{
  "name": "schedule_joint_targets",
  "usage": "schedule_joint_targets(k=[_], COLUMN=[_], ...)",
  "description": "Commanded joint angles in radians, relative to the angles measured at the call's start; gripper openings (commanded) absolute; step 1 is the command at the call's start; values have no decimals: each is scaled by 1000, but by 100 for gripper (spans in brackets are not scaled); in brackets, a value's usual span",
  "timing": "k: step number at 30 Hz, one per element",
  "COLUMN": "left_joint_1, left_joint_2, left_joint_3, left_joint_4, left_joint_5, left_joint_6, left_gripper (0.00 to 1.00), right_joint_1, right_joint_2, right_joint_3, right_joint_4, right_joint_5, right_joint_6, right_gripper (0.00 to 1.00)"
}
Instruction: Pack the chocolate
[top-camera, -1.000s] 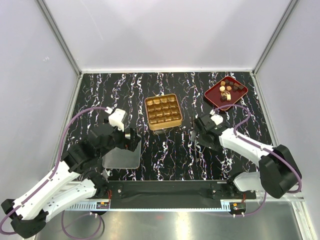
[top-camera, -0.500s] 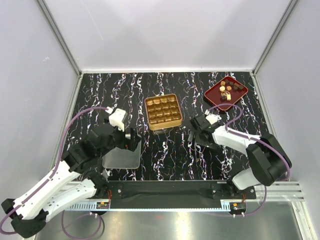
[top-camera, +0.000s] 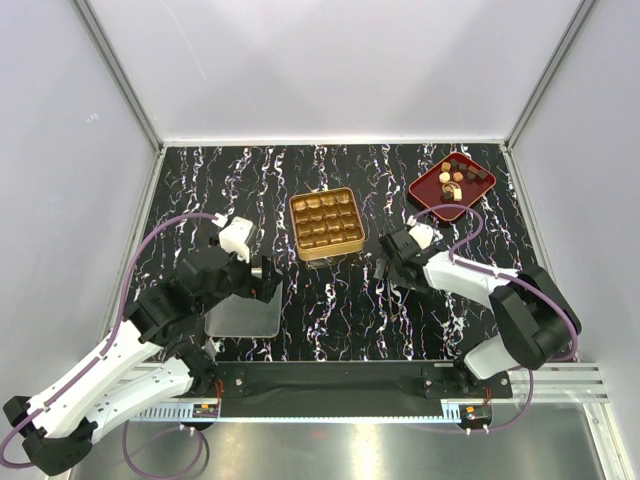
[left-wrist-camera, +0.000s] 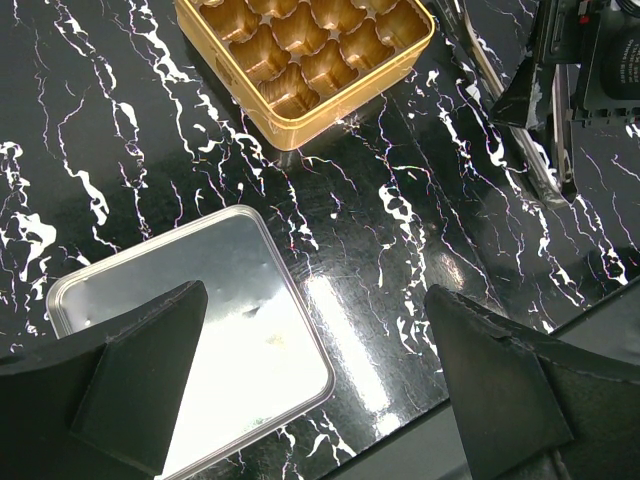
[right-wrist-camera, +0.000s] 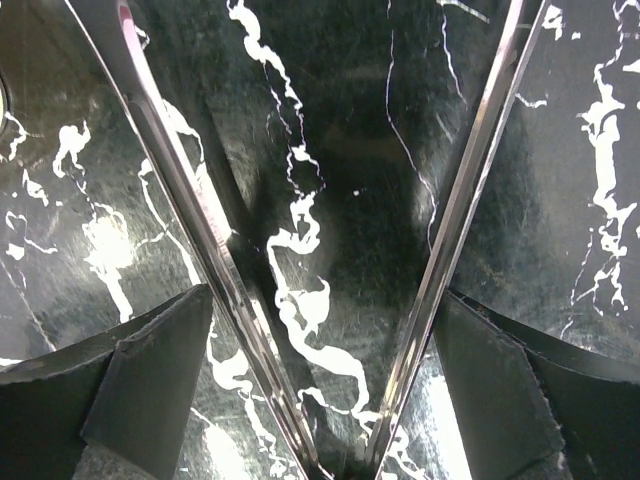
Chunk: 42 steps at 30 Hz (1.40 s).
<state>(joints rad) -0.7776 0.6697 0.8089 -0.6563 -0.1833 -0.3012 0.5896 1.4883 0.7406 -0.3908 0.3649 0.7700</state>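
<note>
The chocolate (top-camera: 457, 178), several tiny brown, tan and golden pieces, lies in the dark red tray (top-camera: 425, 192) at the back right. The gold tin (top-camera: 325, 222) with its grid of cups stands mid-table; every cup that shows in the left wrist view (left-wrist-camera: 300, 50) is bare. My right gripper (top-camera: 388, 268) is right of the tin, open around the two arms of metal tongs (right-wrist-camera: 470, 170), which spread in a V over the black table. My left gripper (top-camera: 262, 280) is open and holds nothing, above the right edge of a silver lid (left-wrist-camera: 190, 330).
The silver lid (top-camera: 243, 315) lies flat at the front left, close to the table's near edge. The tongs and my right gripper also show in the left wrist view (left-wrist-camera: 550, 150), right of the tin. Grey walls enclose the black marbled table (top-camera: 330, 310).
My right arm has drawn in, its elbow moving left, and the gripper has shifted slightly toward the back. The left arm has barely moved.
</note>
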Motion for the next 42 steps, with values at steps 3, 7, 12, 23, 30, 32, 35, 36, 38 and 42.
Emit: schedule_joint_targets(k=[3,7,12,23,30,32,35,36,38,42], left_joint_1=[-3,-3,-3,-3,-3,-3,-3,-3,-3,-3], left_joint_2=[-5,-13,-16,-22,-18,-18,-18,-16,-18,-18], left_joint_3=[6,6,6,4,3,4,4,4,4,3], left_joint_4=[46,46,49,50,50,49,52,52,52,50], left_joint_5=[-1,-1,1,1,1,1,2,1,1,-2], left_joint_6=[19,19,20,20,19,19,20,22,24,22], left_gripper=[99,99,99,99,99,99,99,99,99,99], right_joint_1=[9,7,9,7,7,7,9,9,9,9], right_joint_2=[56,67,113,127,126,93,11,-6,-37,-115], right_joint_3=[-4,-1,34,46,69,89,167,186,218,325], right_joint_4=[26,18,-28,-34,-55,-103,-236,-264,-316,-449], right_joint_5=[-14,-11,8,32,-15,-9,-6,-6,-14,-33], right_joint_6=[0,2,8,11,-23,-38,-96,-110,-127,-166], right_gripper=[92,90,93,99,88,79,69,66,61,60])
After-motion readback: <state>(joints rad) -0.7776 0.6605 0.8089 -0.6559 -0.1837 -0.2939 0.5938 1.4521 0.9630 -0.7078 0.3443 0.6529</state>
